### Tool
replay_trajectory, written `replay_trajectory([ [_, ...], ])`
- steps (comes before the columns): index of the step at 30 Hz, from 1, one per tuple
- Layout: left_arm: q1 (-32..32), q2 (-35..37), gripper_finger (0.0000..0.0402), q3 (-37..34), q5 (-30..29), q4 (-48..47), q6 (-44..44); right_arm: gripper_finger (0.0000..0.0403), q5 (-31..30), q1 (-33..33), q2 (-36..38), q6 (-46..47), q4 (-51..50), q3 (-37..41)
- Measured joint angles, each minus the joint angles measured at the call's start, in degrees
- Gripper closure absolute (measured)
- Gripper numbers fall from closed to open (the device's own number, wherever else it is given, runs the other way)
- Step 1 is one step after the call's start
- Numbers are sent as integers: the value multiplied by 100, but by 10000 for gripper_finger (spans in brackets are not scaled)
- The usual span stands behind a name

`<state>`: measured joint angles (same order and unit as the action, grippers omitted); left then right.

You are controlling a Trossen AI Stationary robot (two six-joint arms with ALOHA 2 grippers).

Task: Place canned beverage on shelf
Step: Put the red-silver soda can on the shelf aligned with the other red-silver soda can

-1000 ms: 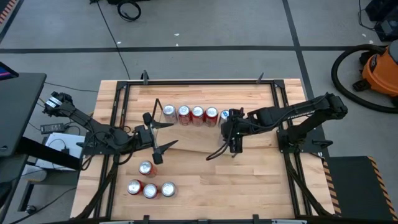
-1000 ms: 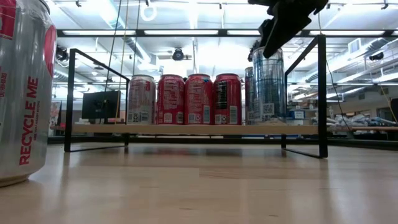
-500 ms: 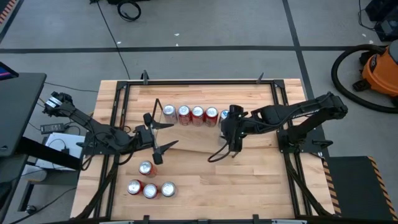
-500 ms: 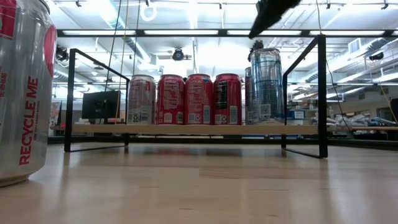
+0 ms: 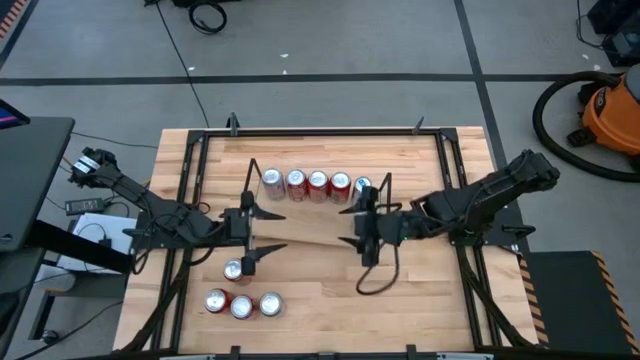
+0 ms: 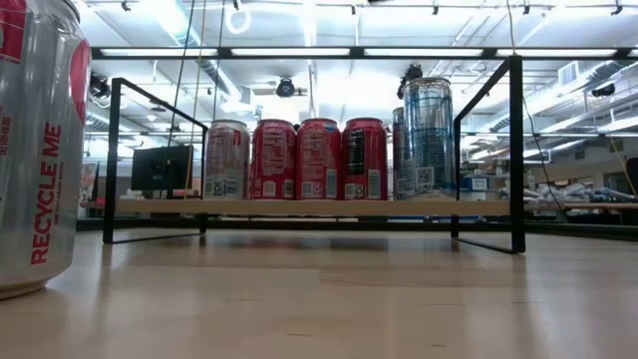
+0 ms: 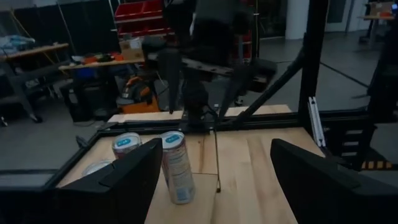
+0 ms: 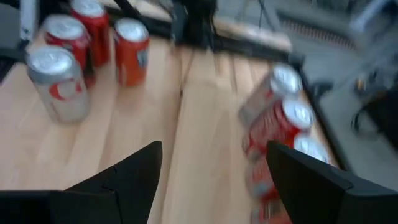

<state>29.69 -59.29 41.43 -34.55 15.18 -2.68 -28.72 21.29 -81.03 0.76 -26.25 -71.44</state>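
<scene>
Six cans (image 5: 317, 184) on shelf (image 6: 329, 207)

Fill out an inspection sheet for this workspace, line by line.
Surface: wooden table, black rails at its sides.
Job's things: shelf holds six cans, five of them in a row; four more cans stand on the table near the left arm.
Clutter: nothing seen.
Grippers: left gripper open and empty over the shelf's left end; right gripper open and empty at the right end.
Cables: one loops below the right gripper.
Surroundings: orange vacuum, grey floor.
</scene>
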Motion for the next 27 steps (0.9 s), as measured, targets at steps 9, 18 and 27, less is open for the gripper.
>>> replay_trajectory([
  [9,110,-283,93,619,169,-1487,1099,105,14,17,2,-1801,1626,334],
  [18,705,-1713,93,2591,916,-4486,3302,105,23,-371,144,-2070,1487,341],
  [27,1147,-3045,93,3964,1122,-5911,4250,106,-406,-276,210,-1894,1247,341],
])
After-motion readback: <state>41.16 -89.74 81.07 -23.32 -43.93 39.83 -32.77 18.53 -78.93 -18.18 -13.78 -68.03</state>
